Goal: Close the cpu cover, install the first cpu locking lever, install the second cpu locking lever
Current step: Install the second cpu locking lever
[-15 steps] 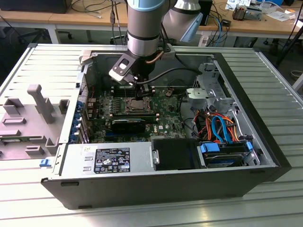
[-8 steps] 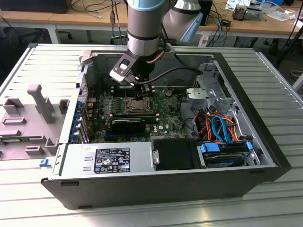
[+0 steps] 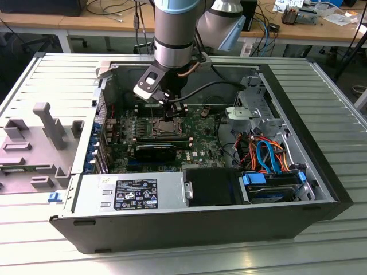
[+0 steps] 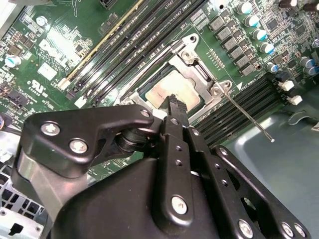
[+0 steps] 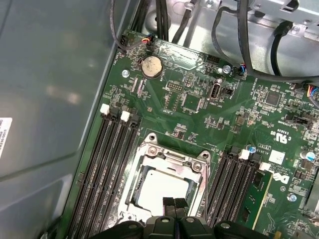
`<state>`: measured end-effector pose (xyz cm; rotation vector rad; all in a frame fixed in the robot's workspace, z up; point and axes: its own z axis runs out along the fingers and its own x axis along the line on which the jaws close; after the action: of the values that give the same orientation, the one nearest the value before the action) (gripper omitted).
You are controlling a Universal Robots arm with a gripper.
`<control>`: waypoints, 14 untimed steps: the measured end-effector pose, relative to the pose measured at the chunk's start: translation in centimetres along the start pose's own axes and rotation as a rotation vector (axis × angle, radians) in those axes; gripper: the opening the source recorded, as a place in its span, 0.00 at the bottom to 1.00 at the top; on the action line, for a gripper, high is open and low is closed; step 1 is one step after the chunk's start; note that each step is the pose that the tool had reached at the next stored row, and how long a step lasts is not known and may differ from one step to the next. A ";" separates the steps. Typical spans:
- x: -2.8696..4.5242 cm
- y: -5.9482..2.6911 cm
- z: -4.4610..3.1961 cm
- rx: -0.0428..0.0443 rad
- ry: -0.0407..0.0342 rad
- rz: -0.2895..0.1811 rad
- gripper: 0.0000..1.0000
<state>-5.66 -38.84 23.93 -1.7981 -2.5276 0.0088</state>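
Observation:
The cpu cover is a silvery square frame lying flat around the bare processor on the green board. It also shows in the second wrist view and, small, in the exterior view. My gripper hangs right over the cover with its two black fingertips pressed together and nothing between them. In the second wrist view the gripper has its tip just above the processor's face. A thin metal locking lever sticks out from one socket corner across the memory slots.
The board lies inside an open computer case. A grey power-supply box, a black oblong block, orange and blue cables and a drive bay crowd the near side. Memory slots flank the socket.

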 end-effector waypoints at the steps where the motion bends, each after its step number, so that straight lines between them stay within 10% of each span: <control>1: 0.00 0.00 0.00 0.0001 -0.0002 -0.005 0.11; 14: 0.00 0.00 0.00 0.0014 -0.0014 -0.049 0.11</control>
<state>-5.66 -38.84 23.93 -1.7358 -2.5711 0.0103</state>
